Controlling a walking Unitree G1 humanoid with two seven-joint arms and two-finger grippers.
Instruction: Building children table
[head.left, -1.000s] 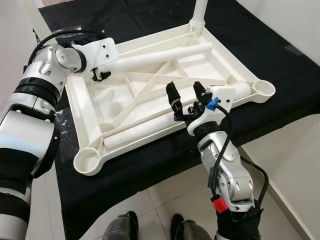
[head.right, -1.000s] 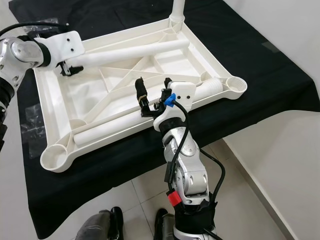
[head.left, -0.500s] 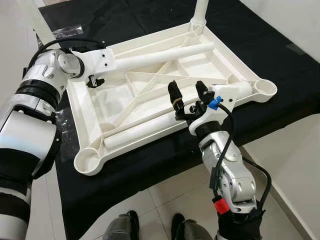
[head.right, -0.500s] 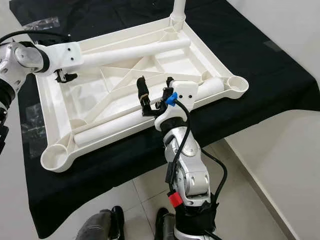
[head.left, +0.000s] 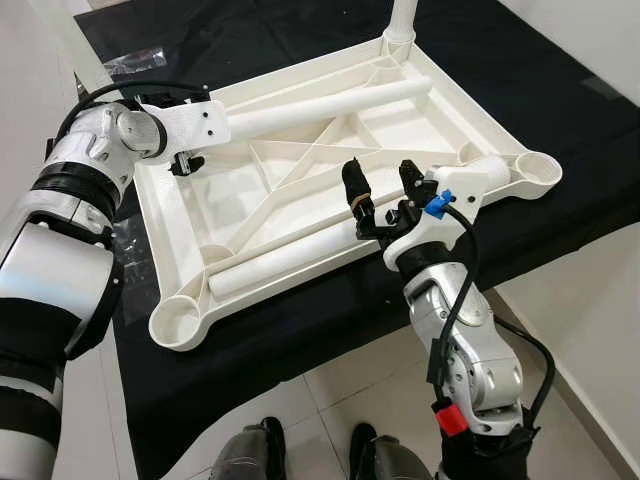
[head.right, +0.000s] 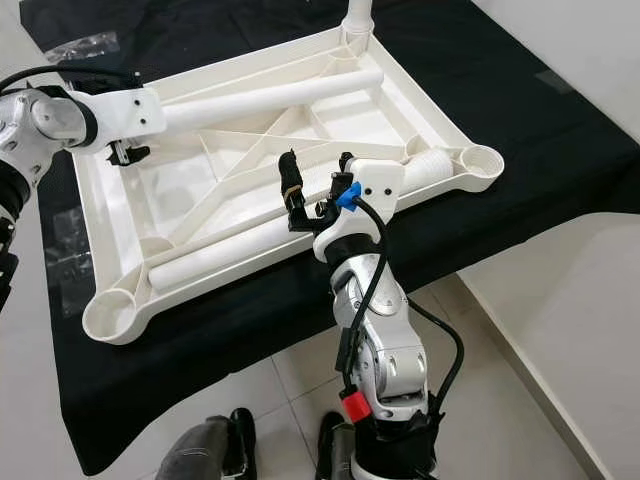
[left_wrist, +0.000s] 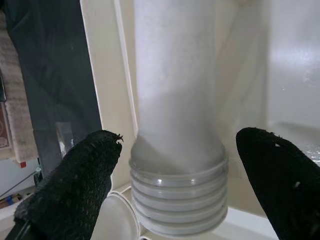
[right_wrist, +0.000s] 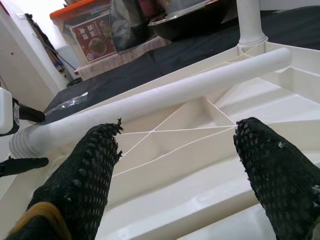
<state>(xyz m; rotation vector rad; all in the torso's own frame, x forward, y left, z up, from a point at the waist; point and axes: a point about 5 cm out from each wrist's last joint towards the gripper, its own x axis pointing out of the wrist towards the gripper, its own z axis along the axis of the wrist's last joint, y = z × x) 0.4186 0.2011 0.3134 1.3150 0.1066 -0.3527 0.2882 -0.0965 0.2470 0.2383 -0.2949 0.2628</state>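
The white table top (head.left: 190, 225) lies upside down on a black cloth. One white leg (head.left: 402, 18) stands upright in its far corner. A second leg (head.left: 330, 104) lies across the far side, and my left gripper (head.left: 184, 160) is open astride its threaded end (left_wrist: 177, 200), fingers (left_wrist: 70, 185) clear of it. A third leg (head.left: 280, 262) lies along the near rim. A fourth leg (head.left: 488, 174) rests by the right corner socket (head.left: 537, 172). My right gripper (head.left: 381, 186) hovers open over the near side, holding nothing.
The black cloth (head.left: 560, 70) covers a low surface that ends just before my feet on the tiled floor (head.left: 330, 385). A clear plastic bag (head.left: 140, 62) lies at the far left. An open socket (head.left: 175, 320) sits at the near left corner. Boxes (right_wrist: 95, 30) stand beyond.
My left gripper has slid a little along the far leg toward its threaded end. The view has shifted slightly; the right gripper stays open in much the same place.
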